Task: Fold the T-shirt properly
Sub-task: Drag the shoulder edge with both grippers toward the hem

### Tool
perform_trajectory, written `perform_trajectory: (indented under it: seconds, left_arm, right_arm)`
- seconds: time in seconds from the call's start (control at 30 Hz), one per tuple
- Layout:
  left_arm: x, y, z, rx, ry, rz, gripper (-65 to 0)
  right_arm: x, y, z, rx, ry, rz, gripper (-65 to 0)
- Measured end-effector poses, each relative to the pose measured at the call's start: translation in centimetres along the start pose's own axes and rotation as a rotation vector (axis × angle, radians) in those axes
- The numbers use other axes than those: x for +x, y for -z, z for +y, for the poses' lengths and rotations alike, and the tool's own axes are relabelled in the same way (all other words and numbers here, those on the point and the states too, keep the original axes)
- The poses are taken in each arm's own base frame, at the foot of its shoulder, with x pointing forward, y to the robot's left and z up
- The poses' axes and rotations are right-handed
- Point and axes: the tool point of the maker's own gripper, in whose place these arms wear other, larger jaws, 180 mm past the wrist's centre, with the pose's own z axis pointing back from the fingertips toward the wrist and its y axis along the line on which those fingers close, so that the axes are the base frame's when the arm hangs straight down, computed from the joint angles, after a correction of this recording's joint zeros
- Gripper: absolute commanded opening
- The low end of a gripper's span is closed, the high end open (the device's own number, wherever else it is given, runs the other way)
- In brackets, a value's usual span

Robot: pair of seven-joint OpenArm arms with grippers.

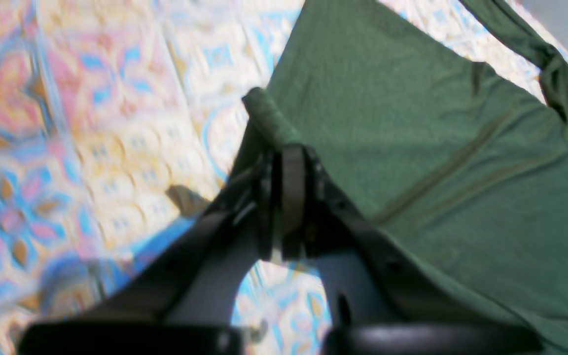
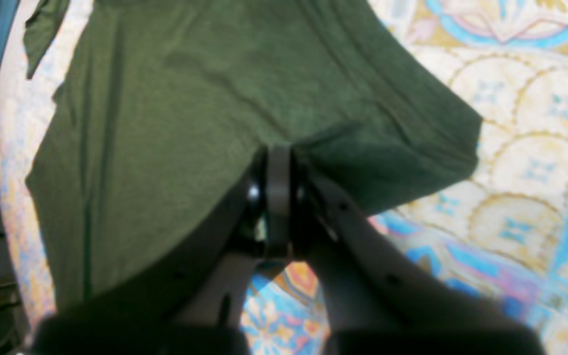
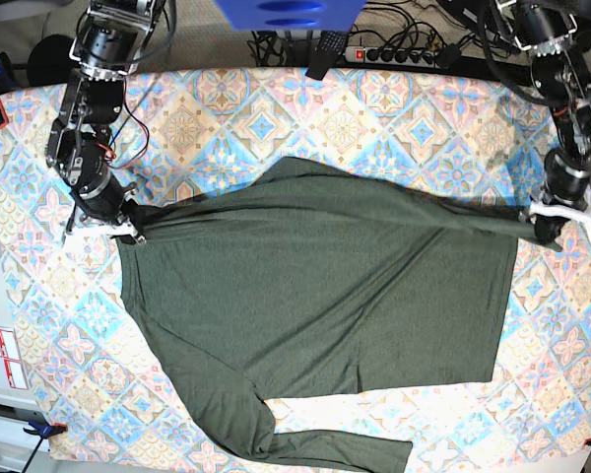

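The olive-green T-shirt point(image 3: 325, 286) lies spread (one long sleeve trailing below) on the patterned cloth point(image 3: 424, 118). It stretches taut between the left gripper point(image 3: 547, 229) and right gripper point(image 3: 133, 225), each clamped on an edge.

The T-shirt point(image 3: 325, 296) is a large, plain, dark olive-green long-sleeved knit of thin heathered fabric, lying mostly flat across the middle of the table. Its far edge rises to a blunt peak near the middle of the base view and slopes down to the left and right sides, with fabric bunched into a tight pinch at each end. Shallow creases fan out from those two pinched corners across the body. The right edge hangs roughly straight toward the near side. One long sleeve trails from the near left part of the body along the near edge of the table, ending toward the near middle.
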Motion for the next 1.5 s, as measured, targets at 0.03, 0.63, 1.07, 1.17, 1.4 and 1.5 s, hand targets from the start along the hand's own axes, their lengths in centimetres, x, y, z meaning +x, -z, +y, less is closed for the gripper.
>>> perform_trajectory:
  seconds: [0.03, 0.63, 1.07, 1.17, 1.4, 1.5]
  left_arm:
    - [0.4, 0.4, 0.0, 0.002, 0.001, -0.009, -65.0]
    - [0.0, 4.7, 1.3, 0.045, -0.106, 0.025, -65.0]
    - [0.3, 5.6, 1.3, 0.056, -0.108, 0.027, -65.0]
    - [0.1, 5.6, 1.7, 0.075, -0.082, 0.038, -65.0]
    - [-2.0, 6.1, 0.0, 0.039, -0.036, 0.134, -40.2]
    - [-2.8, 5.9, 0.0, 0.042, -0.046, 0.175, -35.8]
  right_arm:
    - [0.4, 0.4, 0.4, 0.009, 0.006, -0.005, -65.0]
    - [3.0, 3.5, 2.8, 0.05, 0.06, -0.016, -65.0]
    - [2.4, 4.5, 2.4, 0.032, 0.089, 0.017, -64.9]
    - [3.0, 4.6, 2.9, 0.045, 0.086, 0.006, -64.8]
    - [2.4, 4.4, 2.3, 0.035, 0.088, 0.012, -61.2]
    - [1.8, 4.2, 1.7, 0.023, 0.087, 0.02, -54.1]
